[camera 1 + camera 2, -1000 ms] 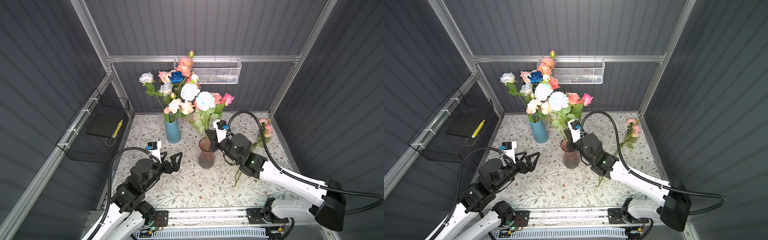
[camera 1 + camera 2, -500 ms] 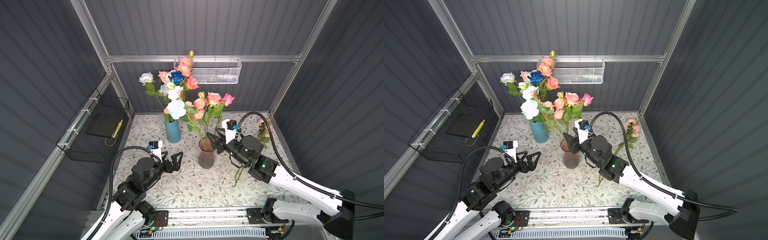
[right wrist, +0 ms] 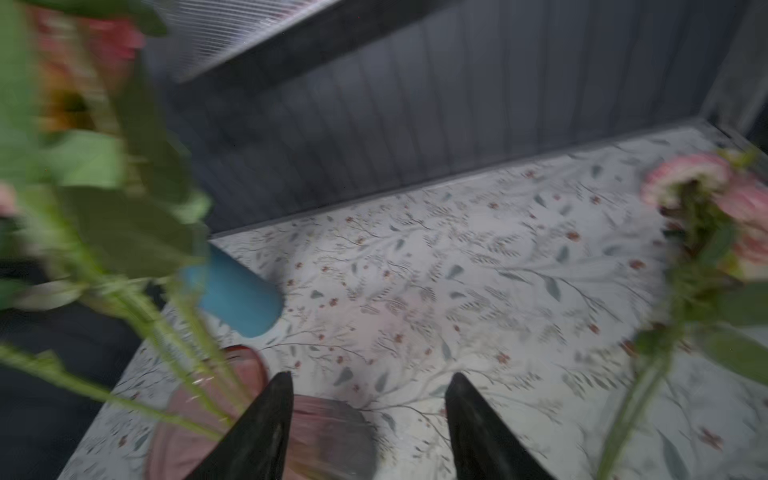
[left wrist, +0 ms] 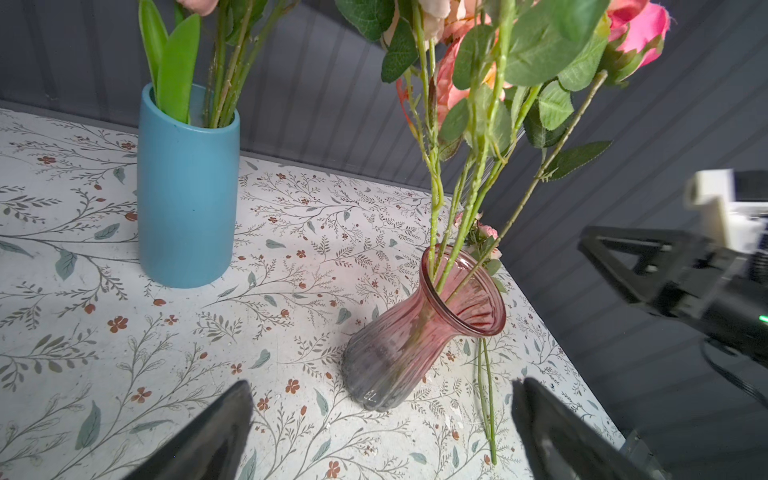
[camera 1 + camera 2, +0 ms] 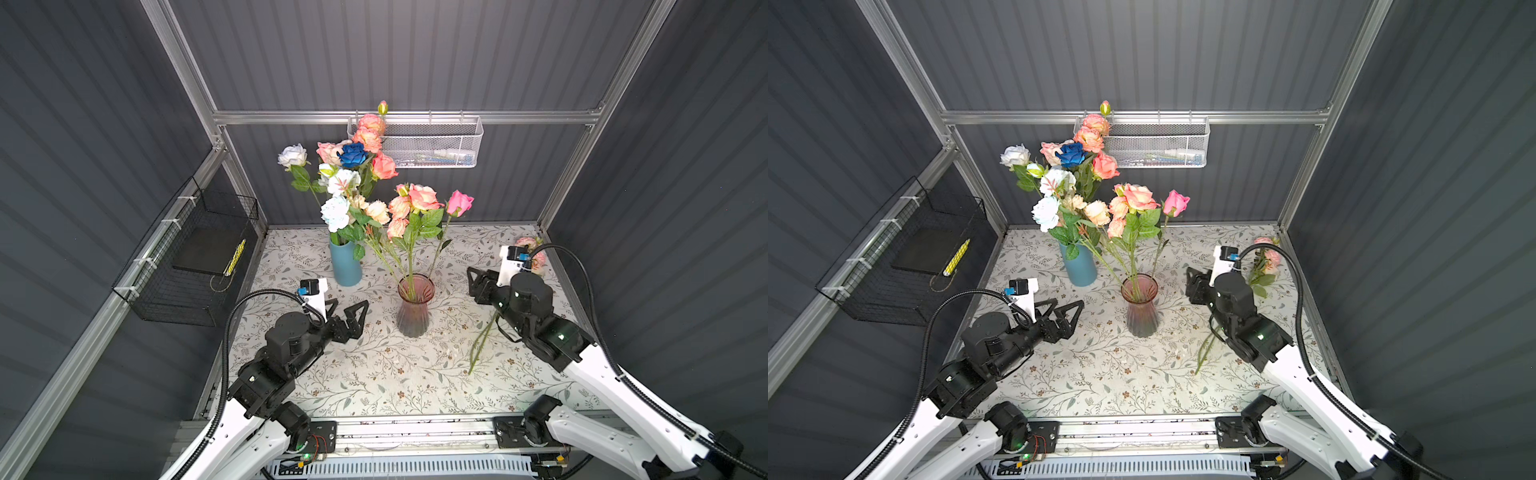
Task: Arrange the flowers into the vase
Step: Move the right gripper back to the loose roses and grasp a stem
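My right gripper [image 5: 471,280] gapes empty, so I aim mid-stem at the flower [image 5: 484,340] lying three o'clock of the vase [image 5: 413,316].

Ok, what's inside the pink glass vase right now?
Several green rose stems stand in the pink vase, carrying peach and pink heads. Their lower ends are blurred by the ribbed tinted glass, so the exact count is unclear.

Past my matt black plastic jaws I see a glossy ribbed pink glass vase [image 4: 415,340], a smooth matt blue vase [image 4: 187,187] and a matt floral-printed tabletop [image 4: 291,249].
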